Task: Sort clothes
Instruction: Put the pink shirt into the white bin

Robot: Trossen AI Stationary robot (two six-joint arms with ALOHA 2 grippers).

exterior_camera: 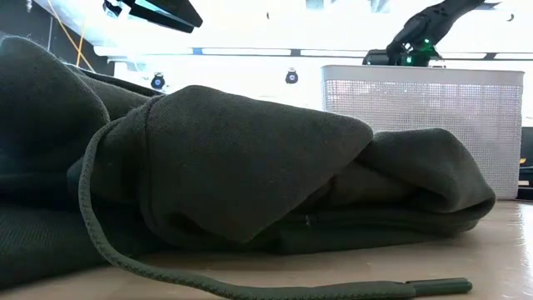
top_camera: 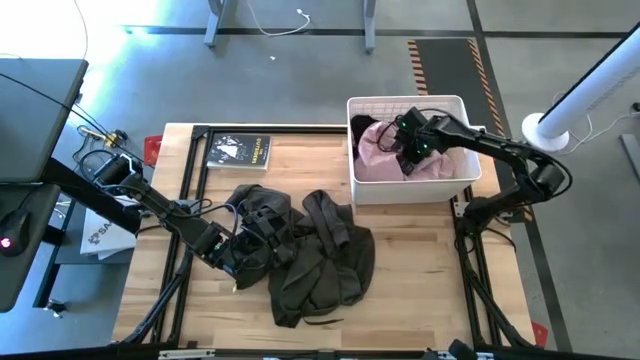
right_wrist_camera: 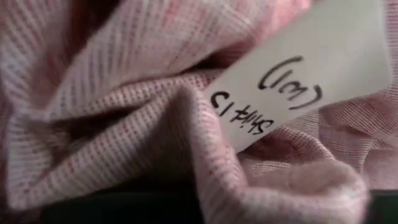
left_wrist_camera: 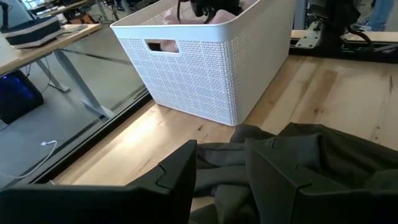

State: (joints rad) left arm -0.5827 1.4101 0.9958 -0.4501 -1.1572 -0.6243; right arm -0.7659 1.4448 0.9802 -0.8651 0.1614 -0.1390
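A dark grey-olive garment (top_camera: 320, 255) lies crumpled on the wooden table's middle. It fills the low view (exterior_camera: 250, 167), with its drawstring (exterior_camera: 250, 287) on the tabletop. My left gripper (top_camera: 228, 250) is above the garment's left edge, open. A pale pink garment (top_camera: 375, 160) lies in the white lattice basket (top_camera: 405, 100) at the far right. My right gripper (top_camera: 408, 145) is down inside the basket, right over the pink cloth (right_wrist_camera: 155, 124), which bears a white hand-written tag (right_wrist_camera: 298, 87). My left gripper holds nothing between its two fingers (left_wrist_camera: 177, 180). They come slanting from the table's left. The garment (left_wrist_camera: 323, 162) lies slack on the table.
A small dark booklet (top_camera: 238, 151) lies at the table's far left. The basket (left_wrist_camera: 205, 68) stands against the far right edge. Bare wood shows along the near edge and to the right of the garment pile.
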